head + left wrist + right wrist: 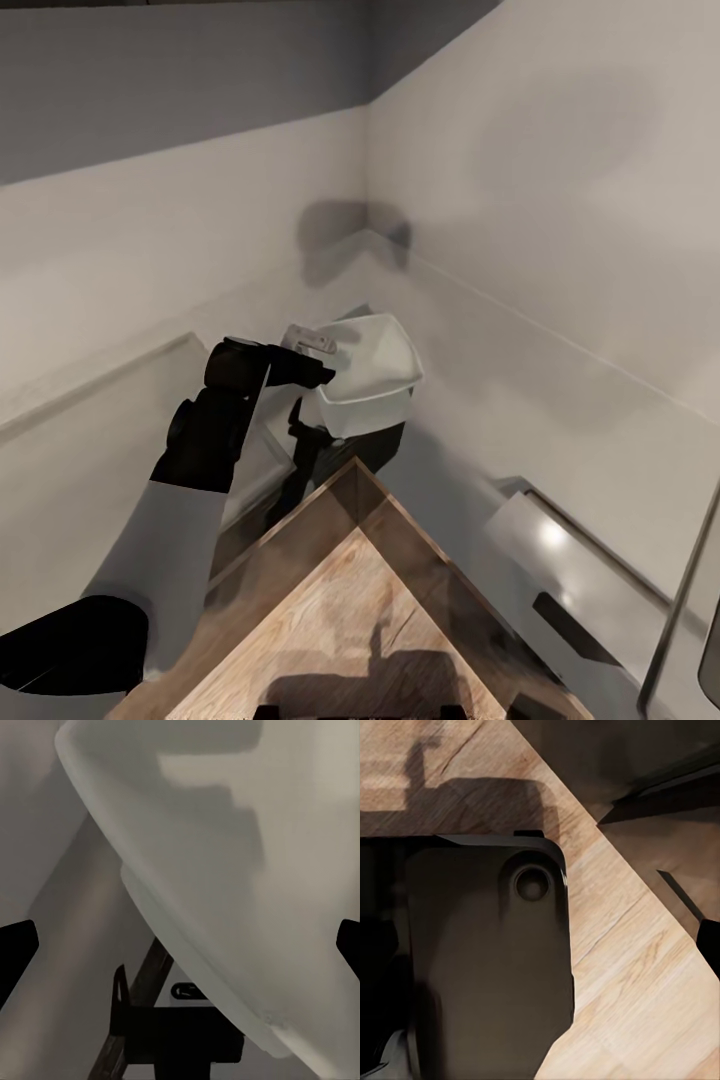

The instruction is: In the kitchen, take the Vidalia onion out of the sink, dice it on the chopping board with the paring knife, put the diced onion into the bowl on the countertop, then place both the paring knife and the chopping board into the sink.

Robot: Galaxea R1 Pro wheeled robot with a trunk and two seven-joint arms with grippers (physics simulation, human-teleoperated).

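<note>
Head view: the left tool (pixel 318 372) is raised above the table (pixel 560 400), open over the white bowl (pixel 375 365), which stands on the countertop. The wooden floor fills the lower middle, one corner pointing up toward the bowl. In the left wrist view the bowl's (pixel 225 870) wall sits between the finger tips (pixel 16 945). The right tool's state cannot be told; its wrist view shows the wooden floor under a dark housing.

- The bowl (pixel 372 372), glossy white and squarish with rounded corners, stands on the grey countertop (pixel 560 400).
- The floor, brown wood with visible grain, points one corner toward the bowl.
</note>
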